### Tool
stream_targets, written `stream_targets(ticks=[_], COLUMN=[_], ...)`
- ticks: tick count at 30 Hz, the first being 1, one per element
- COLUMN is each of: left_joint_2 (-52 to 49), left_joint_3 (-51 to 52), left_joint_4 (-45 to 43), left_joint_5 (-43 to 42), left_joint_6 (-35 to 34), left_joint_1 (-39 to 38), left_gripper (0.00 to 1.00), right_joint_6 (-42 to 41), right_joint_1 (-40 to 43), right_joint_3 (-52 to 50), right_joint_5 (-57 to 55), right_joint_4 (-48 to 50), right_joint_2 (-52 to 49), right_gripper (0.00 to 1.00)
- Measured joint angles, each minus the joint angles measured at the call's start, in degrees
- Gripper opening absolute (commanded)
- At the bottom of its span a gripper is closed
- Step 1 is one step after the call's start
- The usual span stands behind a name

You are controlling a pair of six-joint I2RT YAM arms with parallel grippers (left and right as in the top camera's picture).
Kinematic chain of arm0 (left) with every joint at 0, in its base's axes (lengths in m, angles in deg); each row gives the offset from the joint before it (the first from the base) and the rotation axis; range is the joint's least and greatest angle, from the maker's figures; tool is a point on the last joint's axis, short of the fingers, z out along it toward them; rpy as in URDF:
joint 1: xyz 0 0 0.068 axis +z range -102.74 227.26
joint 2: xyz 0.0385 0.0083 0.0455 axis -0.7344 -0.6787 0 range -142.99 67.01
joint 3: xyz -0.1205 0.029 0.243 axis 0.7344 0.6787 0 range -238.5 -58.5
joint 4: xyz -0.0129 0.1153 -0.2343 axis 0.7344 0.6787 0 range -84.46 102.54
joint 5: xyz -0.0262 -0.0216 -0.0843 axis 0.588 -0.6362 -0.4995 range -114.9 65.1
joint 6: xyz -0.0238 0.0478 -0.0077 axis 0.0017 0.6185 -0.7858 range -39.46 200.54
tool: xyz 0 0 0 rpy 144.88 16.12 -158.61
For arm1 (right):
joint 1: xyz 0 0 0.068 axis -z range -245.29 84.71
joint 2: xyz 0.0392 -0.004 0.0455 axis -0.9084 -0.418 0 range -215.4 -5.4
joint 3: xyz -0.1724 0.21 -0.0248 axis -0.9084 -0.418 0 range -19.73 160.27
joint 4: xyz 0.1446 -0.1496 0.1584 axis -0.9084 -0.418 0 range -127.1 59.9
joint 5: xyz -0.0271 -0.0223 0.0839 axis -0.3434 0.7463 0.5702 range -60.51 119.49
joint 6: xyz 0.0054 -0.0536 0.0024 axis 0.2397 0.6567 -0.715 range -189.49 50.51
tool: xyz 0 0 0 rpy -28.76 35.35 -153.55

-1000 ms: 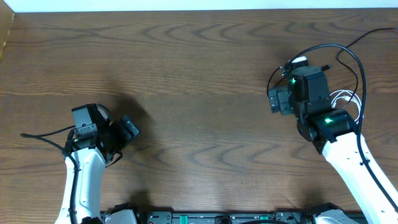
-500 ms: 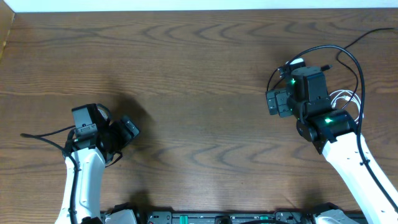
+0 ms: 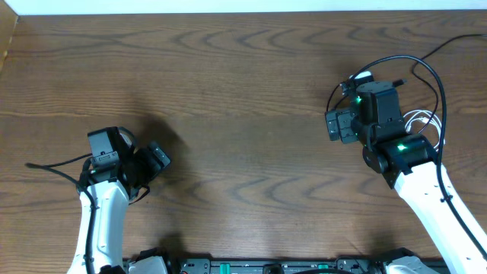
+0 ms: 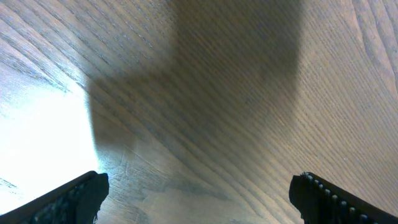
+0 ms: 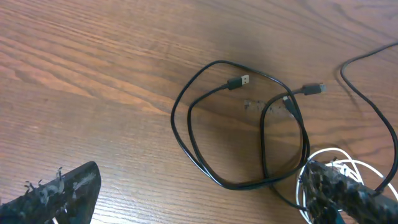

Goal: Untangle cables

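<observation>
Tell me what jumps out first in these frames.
The tangle on the right side of the table: black cables looped across each other, with a white cable bunched at their lower right in the right wrist view. The right gripper hangs open above that tangle. The left gripper sits open over bare wood, far from any cable.

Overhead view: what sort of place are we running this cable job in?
Probably a robotics lab test bench. A wood-grain table carries the left arm and the right arm, both mounted at its near edge, with loose cables lying by the right arm.
</observation>
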Motion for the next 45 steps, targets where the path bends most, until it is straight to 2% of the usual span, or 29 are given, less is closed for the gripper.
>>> stream_targets(ticks=[10, 18, 32, 45], left_joint_2=[-4.5, -4.3, 19.3, 18.6], left_joint_3=[0.0, 0.0, 0.5, 0.5], left_joint_4=[0.0, 0.0, 0.0, 0.2], left_joint_5=[0.0, 0.0, 0.0, 0.2], left_joint_6=[0.0, 0.0, 0.0, 0.0], left_joint_1=[0.0, 0.0, 0.0, 0.0], left_gripper=[0.99, 0.99, 0.99, 0.99], right_joint_6=[0.0, 0.0, 0.0, 0.0], right_joint_1=[0.0, 0.0, 0.0, 0.0], right_joint_3=[0.0, 0.0, 0.0, 0.0], right_joint_5=[0.0, 0.0, 0.0, 0.0], right_joint_4=[0.0, 0.0, 0.0, 0.0], right_joint_2=[0.0, 0.0, 0.0, 0.0], right_gripper=[0.99, 0.99, 0.99, 0.99])
